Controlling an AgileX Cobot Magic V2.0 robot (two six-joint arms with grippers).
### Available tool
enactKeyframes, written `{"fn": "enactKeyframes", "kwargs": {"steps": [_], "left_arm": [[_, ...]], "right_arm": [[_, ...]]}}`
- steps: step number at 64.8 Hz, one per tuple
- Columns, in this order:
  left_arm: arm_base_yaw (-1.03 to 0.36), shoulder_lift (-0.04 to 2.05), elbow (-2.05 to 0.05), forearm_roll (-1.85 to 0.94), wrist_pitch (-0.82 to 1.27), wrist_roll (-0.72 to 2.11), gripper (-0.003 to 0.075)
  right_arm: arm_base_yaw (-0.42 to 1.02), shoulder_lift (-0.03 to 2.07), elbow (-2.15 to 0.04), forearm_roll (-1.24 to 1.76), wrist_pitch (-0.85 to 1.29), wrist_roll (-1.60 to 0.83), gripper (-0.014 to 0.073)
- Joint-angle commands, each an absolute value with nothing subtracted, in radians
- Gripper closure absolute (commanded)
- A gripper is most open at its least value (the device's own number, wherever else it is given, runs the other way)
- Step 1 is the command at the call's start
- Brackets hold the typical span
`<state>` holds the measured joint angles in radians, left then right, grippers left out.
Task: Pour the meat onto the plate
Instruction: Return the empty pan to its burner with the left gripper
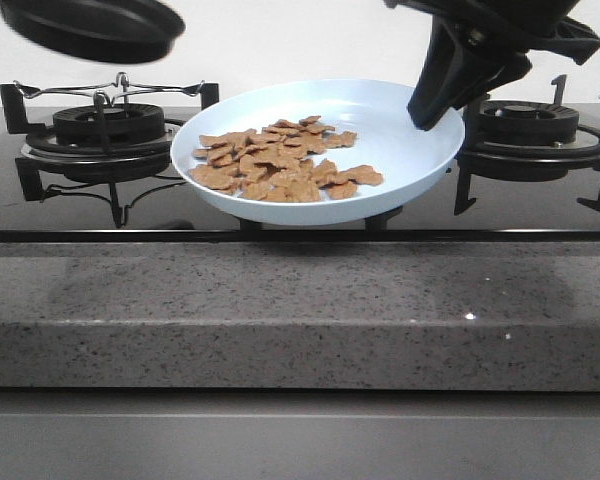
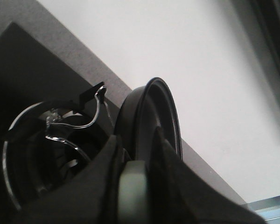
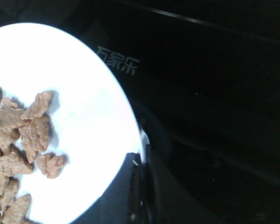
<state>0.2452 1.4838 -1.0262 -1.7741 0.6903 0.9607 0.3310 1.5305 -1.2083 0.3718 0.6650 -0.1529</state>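
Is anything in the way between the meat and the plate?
No. The meat already lies on the plate, which the right gripper holds by its rim. The left gripper holds the frying pan up and aside.

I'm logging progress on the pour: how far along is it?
Done: the meat lies heaped on the plate. In hand: the right gripper clamps the plate's rim above the stove, and the left gripper grips the frying pan, lifted near level over the left burner. Left: apparently only setting plate and pan down.
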Motion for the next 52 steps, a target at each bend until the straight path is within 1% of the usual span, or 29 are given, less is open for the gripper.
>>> {"fn": "enactKeyframes", "kwargs": {"steps": [1, 16, 36, 52], "left_arm": [[0.254, 1.498, -1.072, -1.863, 0.767, 0.913, 0.0741], [0.254, 1.618, -1.168, -1.863, 0.863, 0.902, 0.0741], [0.254, 1.654, -1.184, -1.863, 0.777, 0.881, 0.0741], [0.254, 1.654, -1.185, -1.857, 0.768, 0.881, 0.0738]], "right_arm": [[0.331, 1.485, -1.231, 0.393, 0.625, -0.160, 0.0662], [0.331, 1.485, -1.231, 0.393, 0.625, -0.160, 0.0662], [0.331, 1.485, -1.231, 0.393, 0.624, -0.160, 0.0662], [0.331, 1.485, -1.231, 0.393, 0.624, -0.160, 0.0662]]}}
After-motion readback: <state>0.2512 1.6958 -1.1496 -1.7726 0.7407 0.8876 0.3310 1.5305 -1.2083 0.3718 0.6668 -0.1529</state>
